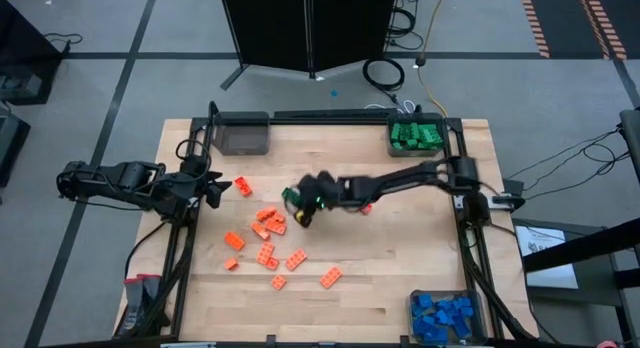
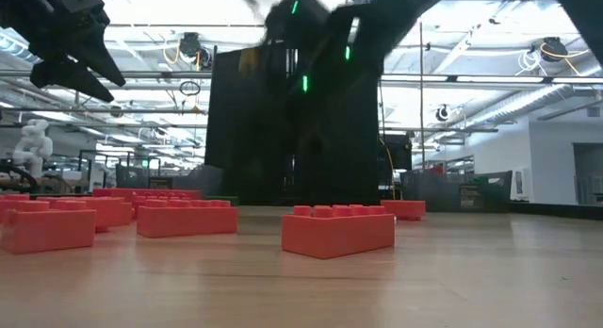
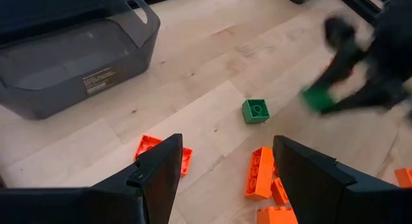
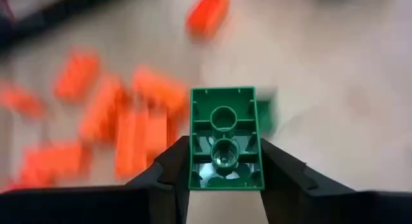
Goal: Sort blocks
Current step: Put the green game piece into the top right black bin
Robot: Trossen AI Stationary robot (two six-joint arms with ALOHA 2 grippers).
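Observation:
Several orange blocks lie flat and scattered on the table left of centre; they also show in the low view. A small square green block rests studs-down on the wood beside them. My right gripper hovers beside the orange pile, shut on an oblong green block. My left gripper is open and waits near the table's left edge, above the wood. My right gripper pinches the oblong green block by its two long sides, near one end, one finger on each side. The block's hollow underside faces the wrist camera, and its other end sticks out past the fingertips. It is lifted clear of the table.
A grey bin sits at the far left corner. A bin of green blocks stands at the far right and a bin of blue blocks at the near right. Mostly bare wood spans the table's right half.

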